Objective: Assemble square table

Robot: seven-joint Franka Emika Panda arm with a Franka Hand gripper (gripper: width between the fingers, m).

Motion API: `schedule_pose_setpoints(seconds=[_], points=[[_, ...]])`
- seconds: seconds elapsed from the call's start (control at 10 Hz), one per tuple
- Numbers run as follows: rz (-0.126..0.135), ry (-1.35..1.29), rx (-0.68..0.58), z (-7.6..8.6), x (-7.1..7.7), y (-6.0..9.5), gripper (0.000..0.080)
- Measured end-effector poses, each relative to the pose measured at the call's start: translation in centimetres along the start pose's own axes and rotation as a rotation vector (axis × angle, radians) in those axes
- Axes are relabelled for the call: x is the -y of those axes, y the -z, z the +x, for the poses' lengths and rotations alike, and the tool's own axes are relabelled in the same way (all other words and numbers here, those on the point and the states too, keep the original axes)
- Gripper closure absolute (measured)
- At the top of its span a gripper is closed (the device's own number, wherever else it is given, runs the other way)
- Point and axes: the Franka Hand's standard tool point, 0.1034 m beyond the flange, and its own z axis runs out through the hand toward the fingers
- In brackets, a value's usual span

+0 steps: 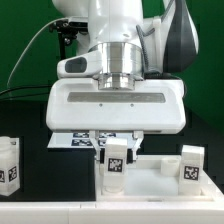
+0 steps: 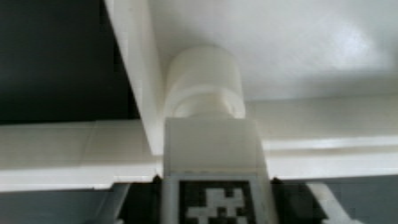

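My gripper [image 1: 117,147] is shut on a short white leg [image 1: 117,168] with a black-and-white tag, held upright. The leg's lower end meets the white square slab [image 1: 152,182] at its corner towards the exterior view's left. I cannot tell whether it sits in a socket. In the wrist view the leg [image 2: 210,110] runs from between my dark fingers [image 2: 132,203] to a rounded end against the slab [image 2: 320,60], and my gripper [image 2: 217,206] clasps its tagged part. A second tagged leg [image 1: 193,166] stands at the slab's corner on the exterior view's right.
A third tagged leg [image 1: 8,166] stands on the dark table at the exterior view's left edge. The marker board [image 1: 73,141] lies flat behind the slab, partly hidden by my hand. A black cable hangs at the back left against the green wall.
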Motion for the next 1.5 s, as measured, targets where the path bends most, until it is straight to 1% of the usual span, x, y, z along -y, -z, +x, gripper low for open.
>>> schedule_pose_setpoints(seconds=[0.3,0.6,0.7,0.8,0.9,1.0,1.1,1.2,1.3,1.4,1.5], points=[[-0.017,0.004,-0.044,0.1,-0.2,-0.1,0.0518],[-0.016,0.003,-0.041,0.1,-0.2,-0.2,0.0512],[-0.001,0.001,-0.007,0.0,0.1,-0.2,0.0272],[0.022,-0.006,0.041,0.7,0.2,0.6,0.0272],[0.063,-0.021,0.135,1.3,0.6,1.5,0.0176],[0.091,-0.048,0.208,2.3,0.7,1.9,0.0158],[0.120,-0.065,0.315,2.6,1.0,2.0,0.0158],[0.139,-0.058,0.395,3.1,1.0,2.2,0.0151],[0.150,-0.062,0.454,3.1,0.6,2.1,0.0151],[0.147,-0.050,0.478,3.0,0.1,1.9,0.0150],[0.144,-0.033,0.468,2.8,-0.6,1.5,0.0150]])
